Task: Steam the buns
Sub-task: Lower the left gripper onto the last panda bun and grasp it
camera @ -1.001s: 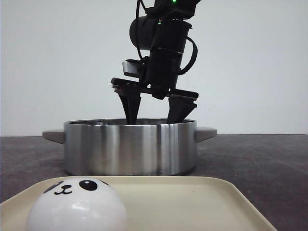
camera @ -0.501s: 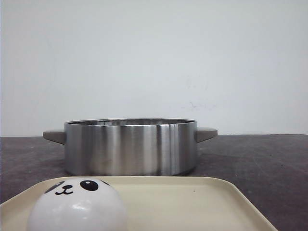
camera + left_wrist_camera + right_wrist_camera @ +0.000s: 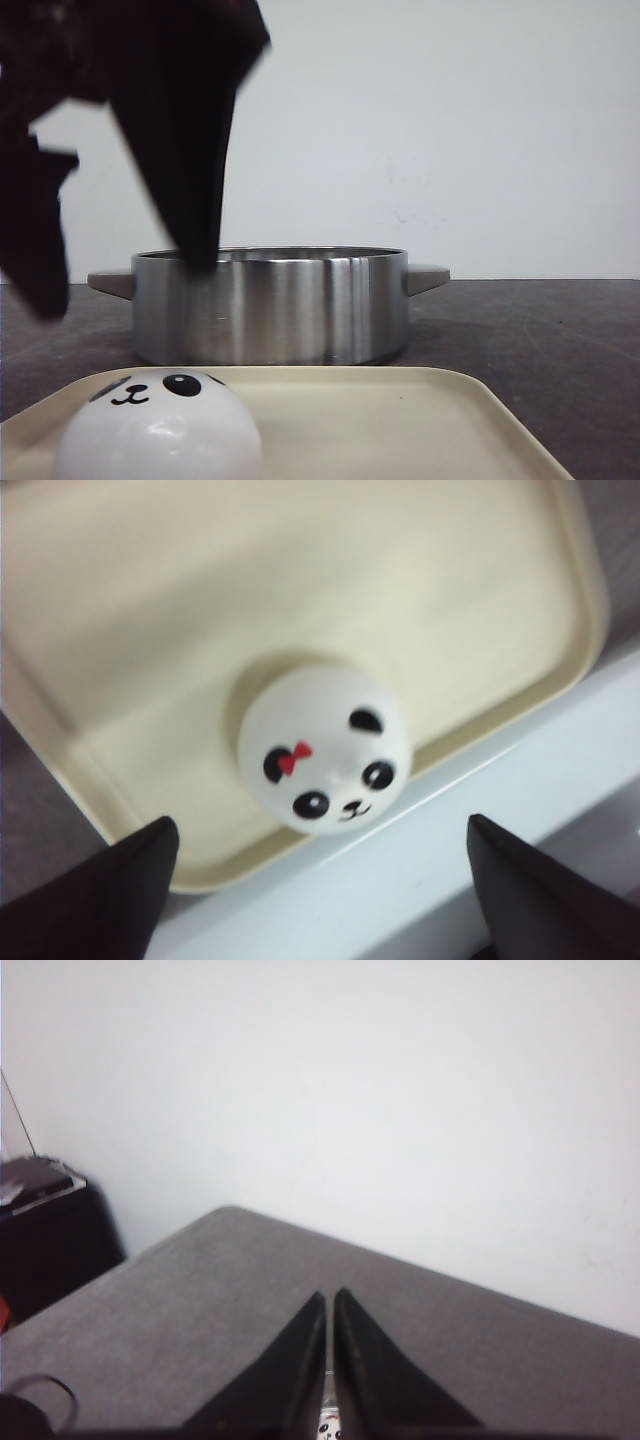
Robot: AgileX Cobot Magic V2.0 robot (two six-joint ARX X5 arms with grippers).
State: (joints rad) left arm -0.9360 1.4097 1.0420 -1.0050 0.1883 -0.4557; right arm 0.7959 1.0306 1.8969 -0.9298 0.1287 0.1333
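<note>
Hovering above the cream rectangular plastic tray [image 3: 130, 600] on the dark grey counter [image 3: 540, 330], left gripper [image 3: 320, 880] with jaws spread wide, framing the glossy white panda-faced bun with a red bow [image 3: 323, 748] near the tray's edge: apparently lined up to straddle it for a pick. Waiting just beyond the tray, brushed steel two-handled pot [image 3: 270, 305], likely destination. Parked clear over bare counter, right gripper [image 3: 329, 1360], jaws pressed nearly together, a panda-like speck between the tips too small to tell.
</note>
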